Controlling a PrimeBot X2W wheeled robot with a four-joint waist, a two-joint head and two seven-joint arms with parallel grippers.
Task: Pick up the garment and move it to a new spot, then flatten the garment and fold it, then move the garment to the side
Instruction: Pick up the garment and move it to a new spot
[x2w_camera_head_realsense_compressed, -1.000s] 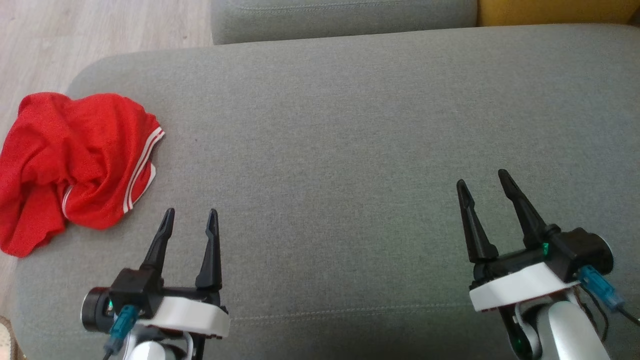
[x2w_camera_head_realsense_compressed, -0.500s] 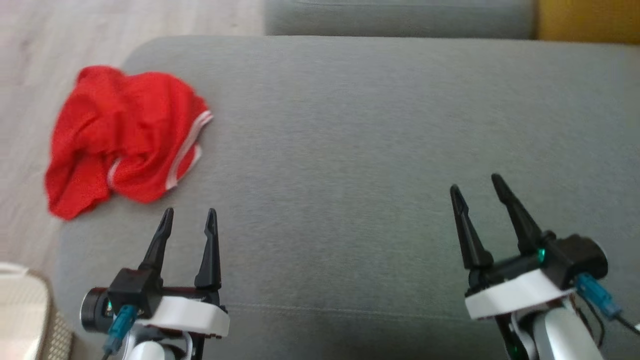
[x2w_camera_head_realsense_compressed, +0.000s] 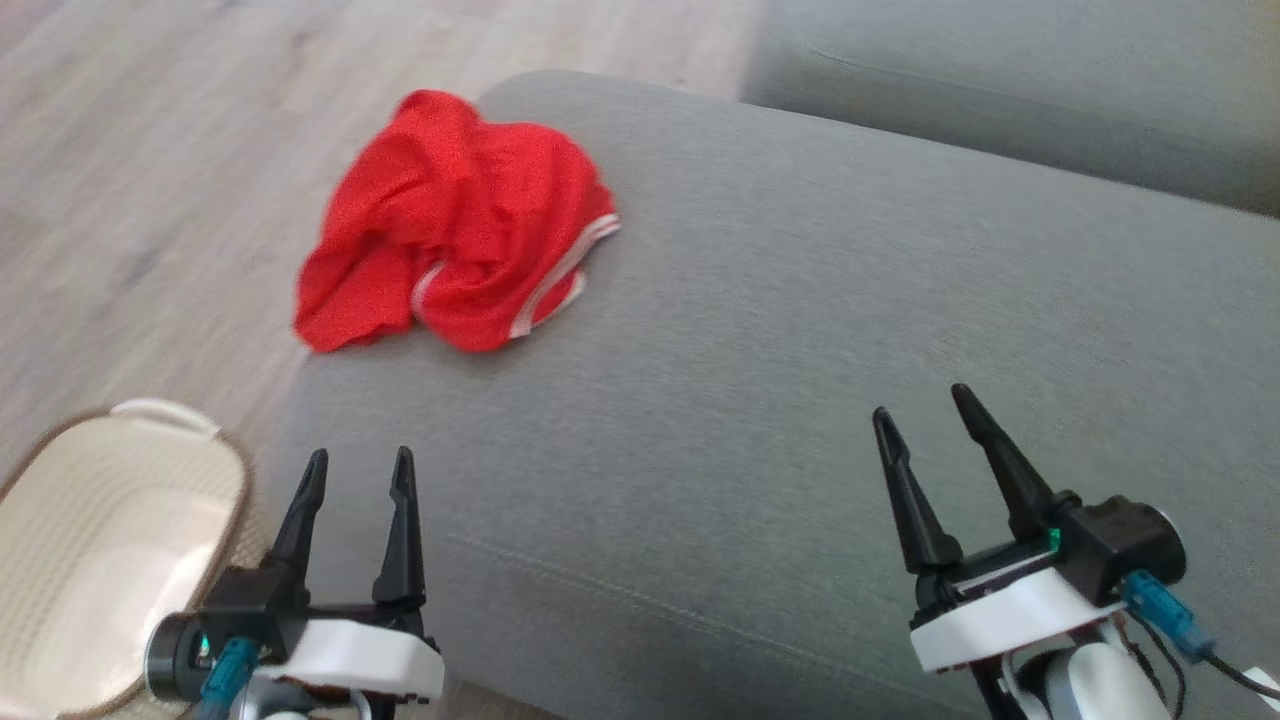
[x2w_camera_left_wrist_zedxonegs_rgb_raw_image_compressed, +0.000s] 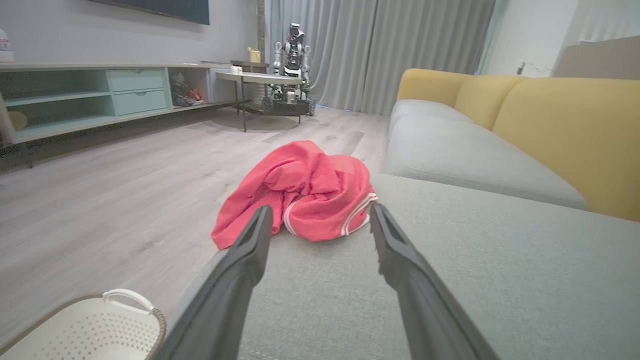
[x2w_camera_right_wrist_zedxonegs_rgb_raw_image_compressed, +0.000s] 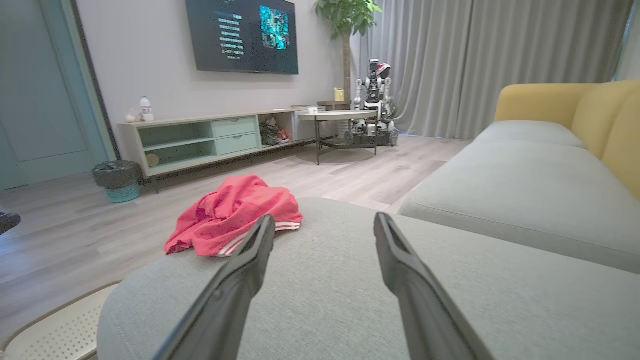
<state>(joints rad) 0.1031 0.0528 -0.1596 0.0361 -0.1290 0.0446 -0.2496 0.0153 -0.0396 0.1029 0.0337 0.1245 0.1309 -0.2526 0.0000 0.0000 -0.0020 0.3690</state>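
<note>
Change: the head camera has swung left since a moment ago; the garment (x2w_camera_head_realsense_compressed: 455, 225) lies as before, and a pale basket (x2w_camera_head_realsense_compressed: 235, 470) has come into view.
Head view: the red garment is crumpled at the far left corner of the grey cushion (x2w_camera_head_realsense_compressed: 800, 350). The left gripper (x2w_camera_head_realsense_compressed: 360, 455) and right gripper (x2w_camera_head_realsense_compressed: 921, 400) hover near the front edge, well apart from it, fingers spread and empty.
Left wrist view: the garment sits straight ahead between splayed fingers; possibly shorts, with a white-striped hem.
Right wrist view: the garment lies ahead and to the left, beyond the parted fingers.
</note>
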